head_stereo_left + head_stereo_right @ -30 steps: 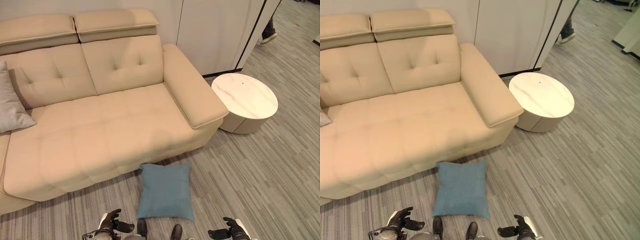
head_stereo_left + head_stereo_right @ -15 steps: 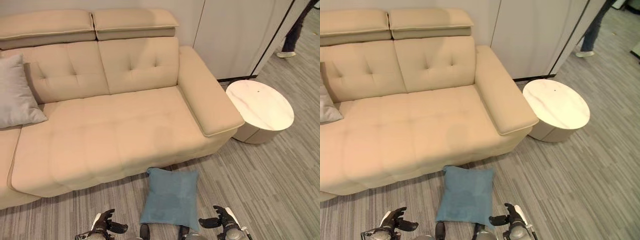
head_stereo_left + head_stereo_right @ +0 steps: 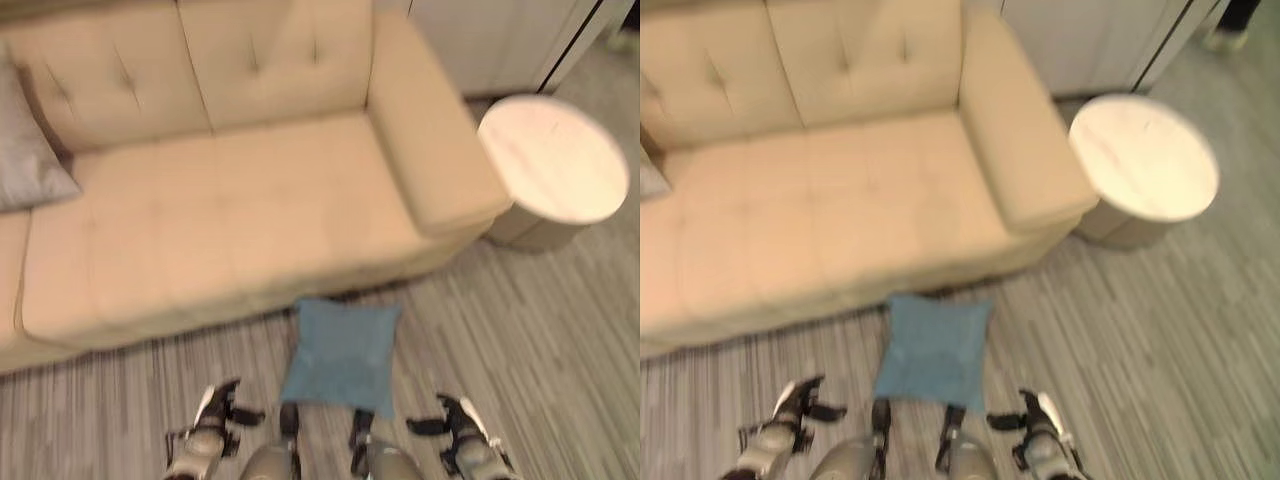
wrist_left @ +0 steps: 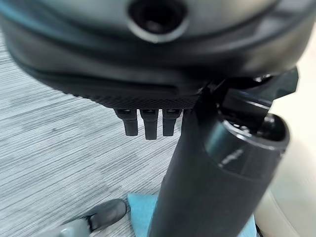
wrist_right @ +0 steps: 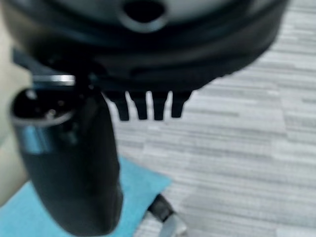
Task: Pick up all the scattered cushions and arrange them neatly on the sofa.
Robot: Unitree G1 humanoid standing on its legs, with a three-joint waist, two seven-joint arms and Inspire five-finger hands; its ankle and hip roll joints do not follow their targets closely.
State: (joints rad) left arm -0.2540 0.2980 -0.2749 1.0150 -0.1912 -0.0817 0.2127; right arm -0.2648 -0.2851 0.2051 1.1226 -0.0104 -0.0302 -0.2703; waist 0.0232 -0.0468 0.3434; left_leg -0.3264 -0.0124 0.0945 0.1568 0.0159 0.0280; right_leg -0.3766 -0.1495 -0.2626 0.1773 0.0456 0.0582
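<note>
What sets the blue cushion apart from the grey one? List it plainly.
The blue cushion lies flat on the striped floor in front of the sofa; the grey cushion sits up on the sofa, leaning against its backrest. The blue one shows whole, while the grey one is cut off by the edge of the view. They differ in colour. Both are soft cushions, and neither is held by a robot hand.

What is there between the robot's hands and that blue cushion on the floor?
Nothing visible. The blue cushion lies flat on bare carpet just ahead of the left robot hand and right robot hand, with the sofa right behind it.
</note>
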